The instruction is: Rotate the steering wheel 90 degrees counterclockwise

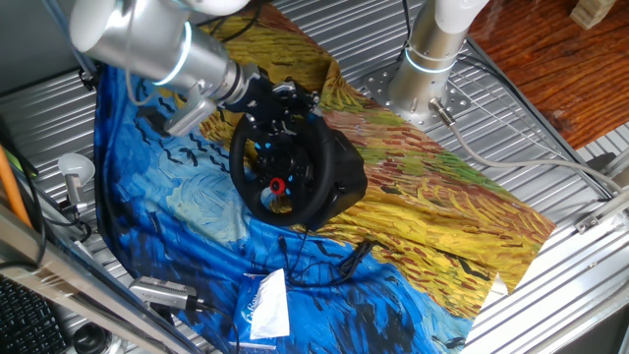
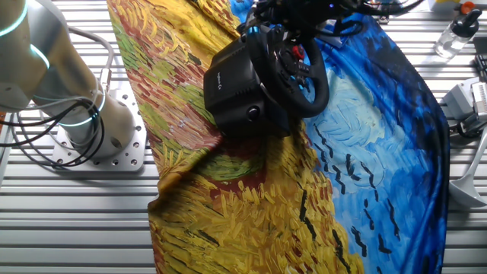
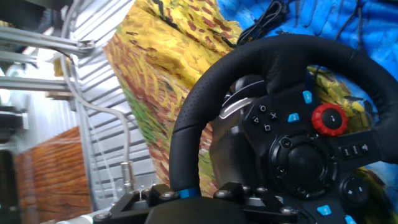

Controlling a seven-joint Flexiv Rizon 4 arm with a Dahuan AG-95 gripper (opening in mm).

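Note:
The black steering wheel [image 1: 246, 182] stands on its bulky black base [image 1: 344, 177] on the painted cloth, with a red centre button [image 1: 278, 185] and small blue lights. My gripper [image 1: 282, 101] is at the wheel's upper rim and is partly open. In the hand view the rim [image 3: 205, 106] runs down between my fingers [image 3: 160, 194], and its blue stripe [image 3: 189, 193] sits at my gripper [image 3: 189, 198]. The red button [image 3: 329, 119] is at the right. In the other fixed view the wheel [image 2: 316, 91] faces away to the right, with the base [image 2: 236, 84] nearer and my gripper [image 2: 293, 17] above.
A blue and yellow painted cloth [image 1: 423, 216] covers the slatted metal table. The wheel's black cable [image 1: 339, 264] lies in front of it, beside a white packet [image 1: 265, 305]. The arm's base [image 1: 428, 69] stands behind. A white bottle [image 2: 454, 34] and metal fixtures [image 1: 162, 292] line the edges.

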